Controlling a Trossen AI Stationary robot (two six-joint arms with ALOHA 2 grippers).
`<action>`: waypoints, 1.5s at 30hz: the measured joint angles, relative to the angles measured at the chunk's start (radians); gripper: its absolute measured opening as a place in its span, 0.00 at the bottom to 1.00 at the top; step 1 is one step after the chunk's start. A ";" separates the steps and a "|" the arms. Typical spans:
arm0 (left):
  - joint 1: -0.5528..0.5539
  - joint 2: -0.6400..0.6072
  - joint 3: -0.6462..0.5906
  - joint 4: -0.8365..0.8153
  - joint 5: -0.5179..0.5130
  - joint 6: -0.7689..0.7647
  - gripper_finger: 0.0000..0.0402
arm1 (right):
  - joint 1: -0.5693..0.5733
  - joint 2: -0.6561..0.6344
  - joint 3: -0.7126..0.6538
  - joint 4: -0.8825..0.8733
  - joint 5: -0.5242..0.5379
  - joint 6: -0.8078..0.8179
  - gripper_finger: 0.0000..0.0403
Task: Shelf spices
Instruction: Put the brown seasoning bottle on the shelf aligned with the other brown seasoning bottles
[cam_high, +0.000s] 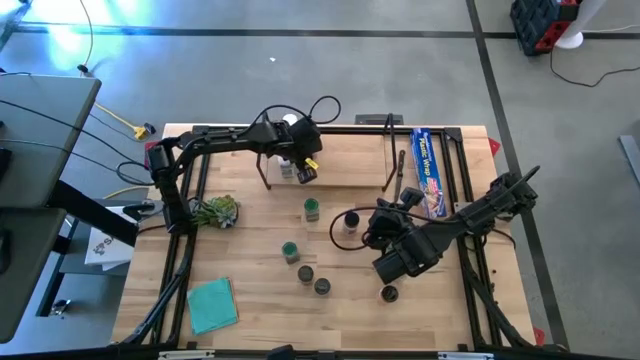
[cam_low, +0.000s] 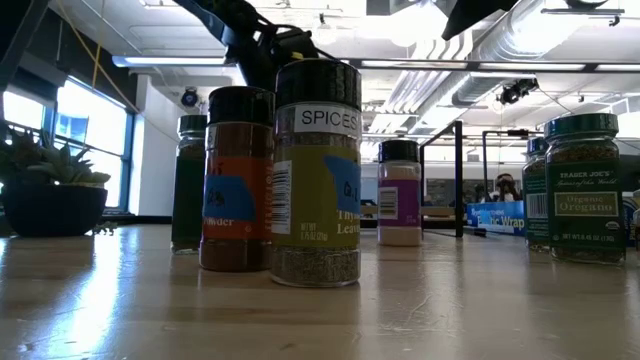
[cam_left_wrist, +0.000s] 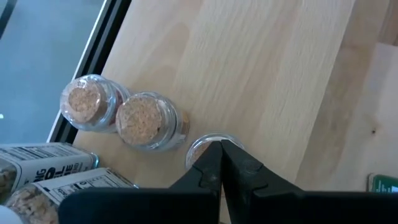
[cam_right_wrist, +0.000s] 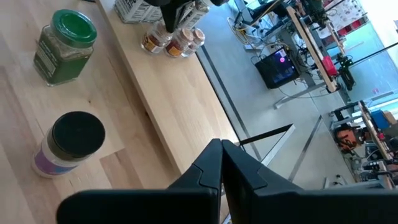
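Note:
The light-wood shelf (cam_high: 340, 165) stands at the table's far side. My left gripper (cam_high: 305, 172) is over its left part, shut, pointing down at three small cork-topped jars (cam_left_wrist: 146, 121); its tips (cam_left_wrist: 221, 148) cover the third jar (cam_left_wrist: 200, 151). Labelled jars (cam_left_wrist: 37, 163) stand beside them. More spice jars stand on the table: a green-lidded one (cam_high: 312, 208), a black-lidded one (cam_high: 350, 220), and several nearer (cam_high: 305, 272). My right gripper (cam_high: 383, 222) hovers shut near the black-lidded jar (cam_right_wrist: 71, 143), touching nothing. My left gripper comes from above with its shut fingertips over the top of the third cork-topped jar (cam_left_wrist: 200, 151), which stands upright on the shelf board. The fingers hide the spot, so I cannot tell whether they touch it.
A blue wrap box (cam_high: 430, 170) lies by the shelf's right end. A potted plant (cam_high: 215, 210) sits at the table's left, and a teal cloth (cam_high: 212, 303) at the near left. The low view shows jars close up (cam_low: 317, 170).

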 joint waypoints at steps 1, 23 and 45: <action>0.000 0.002 0.000 0.006 0.000 0.005 0.00 | 0.000 0.000 0.000 0.000 -0.002 0.000 0.01; 0.004 0.005 -0.001 0.089 -0.054 0.043 0.00 | 0.001 0.000 0.000 0.002 -0.020 0.000 0.01; 0.018 0.031 0.025 0.019 0.000 -0.004 0.00 | 0.001 0.000 0.000 0.004 -0.025 0.000 0.01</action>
